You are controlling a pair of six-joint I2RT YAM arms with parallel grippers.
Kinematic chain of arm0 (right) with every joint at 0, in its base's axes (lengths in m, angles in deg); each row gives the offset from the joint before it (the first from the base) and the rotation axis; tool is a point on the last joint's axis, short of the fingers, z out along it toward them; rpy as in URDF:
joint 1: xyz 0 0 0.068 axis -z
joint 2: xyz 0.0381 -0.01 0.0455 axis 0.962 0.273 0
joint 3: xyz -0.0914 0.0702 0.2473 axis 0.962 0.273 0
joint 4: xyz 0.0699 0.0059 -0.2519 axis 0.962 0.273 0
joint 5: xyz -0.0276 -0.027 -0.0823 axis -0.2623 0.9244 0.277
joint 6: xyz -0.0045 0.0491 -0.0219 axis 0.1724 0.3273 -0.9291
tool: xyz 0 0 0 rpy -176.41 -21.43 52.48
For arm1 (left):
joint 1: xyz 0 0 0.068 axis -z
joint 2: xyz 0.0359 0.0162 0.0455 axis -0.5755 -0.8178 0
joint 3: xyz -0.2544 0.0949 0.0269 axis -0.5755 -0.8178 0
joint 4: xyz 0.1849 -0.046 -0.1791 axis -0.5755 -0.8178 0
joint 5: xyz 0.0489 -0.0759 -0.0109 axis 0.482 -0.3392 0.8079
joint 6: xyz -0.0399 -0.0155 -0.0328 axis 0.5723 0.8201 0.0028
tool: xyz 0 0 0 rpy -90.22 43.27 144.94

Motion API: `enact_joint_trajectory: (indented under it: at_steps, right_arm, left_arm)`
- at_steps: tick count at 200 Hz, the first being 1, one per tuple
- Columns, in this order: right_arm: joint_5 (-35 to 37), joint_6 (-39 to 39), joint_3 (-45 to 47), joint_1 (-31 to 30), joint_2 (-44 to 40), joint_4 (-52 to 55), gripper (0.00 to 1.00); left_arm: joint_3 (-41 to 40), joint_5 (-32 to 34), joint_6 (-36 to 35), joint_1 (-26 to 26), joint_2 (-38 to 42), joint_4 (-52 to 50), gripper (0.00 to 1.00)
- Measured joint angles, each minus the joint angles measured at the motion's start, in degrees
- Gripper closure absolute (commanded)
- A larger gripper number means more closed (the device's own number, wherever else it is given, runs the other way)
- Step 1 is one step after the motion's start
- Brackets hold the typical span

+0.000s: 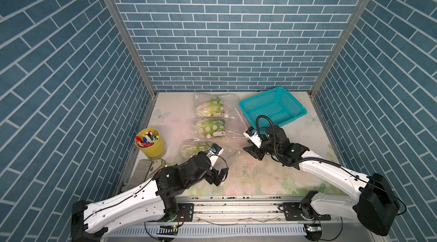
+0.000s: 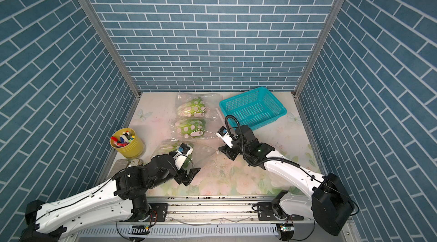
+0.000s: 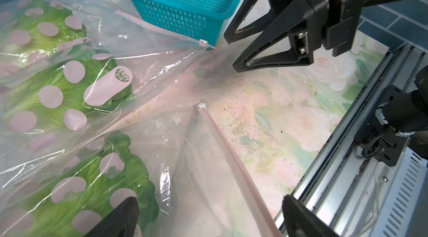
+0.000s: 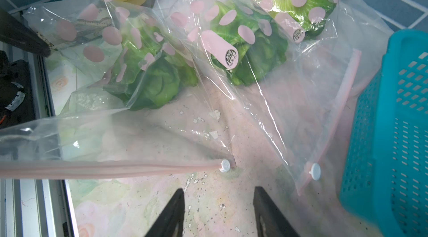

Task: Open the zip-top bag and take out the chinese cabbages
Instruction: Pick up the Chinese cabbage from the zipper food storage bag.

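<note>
surface (image 1: 260, 177): floral print, gritty with specks around the middle.
left gripper (image 1: 220, 177): my jaws stand wide apart close to the near edge, left of centre, clamped on nothing. The pink zip strip (image 3: 229, 154) passes between them. I cannot tell whether a finger touches the film.
right gripper (image 4: 217, 189): my jaws are parted with only bare surface between them. The white slider (image 3: 201, 105) lies just ahead of the tips, apart from them.
near zip-top bag (image 3: 196, 166): mouth side raised off the surface, left of centre toward the near edge. The slider sits at the strip's end nearest my right gripper.
near chinese cabbage (image 3: 139, 168): inside that bag, leafy end toward the strip.
middle chinese cabbage (image 1: 209, 127): inside the middle zip-top bag (image 1: 231, 132), mid-surface, left of centre.
far chinese cabbage (image 1: 210, 108): inside the far zip-top bag (image 1: 229, 101), by the far edge.
teal basket (image 1: 272, 108): far right corner, just beside the far bag.
yellow cup (image 1: 153, 149): at the left edge, holding markers (image 1: 146, 139).
</note>
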Motion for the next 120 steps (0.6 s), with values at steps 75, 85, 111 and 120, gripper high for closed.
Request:
enact_joint_trajectory:
  at_steps: [75, 85, 111, 120]
  right_arm:
    - [0.87, 9.92, 2.32, -3.54, 3.91, -0.63, 0.61]
    - [0.9, 11.04, 2.84, -4.92, 4.33, -0.72, 0.64]
    - [0.24, 13.73, 3.89, -6.93, 4.42, -1.49, 0.71]
    - [0.0, 14.75, 3.98, -7.04, 4.5, -1.88, 0.73]
  left_arm:
    - [12.33, 6.82, -2.91, -0.07, -8.48, -5.05, 0.0]
    - [12.33, 6.86, -2.97, -0.07, -10.56, -5.25, 0.0]
    - [12.17, 6.86, -2.95, -0.28, -13.46, -5.46, 0.0]
    - [12.02, 6.88, -2.86, -0.61, -13.44, -5.42, 0.0]
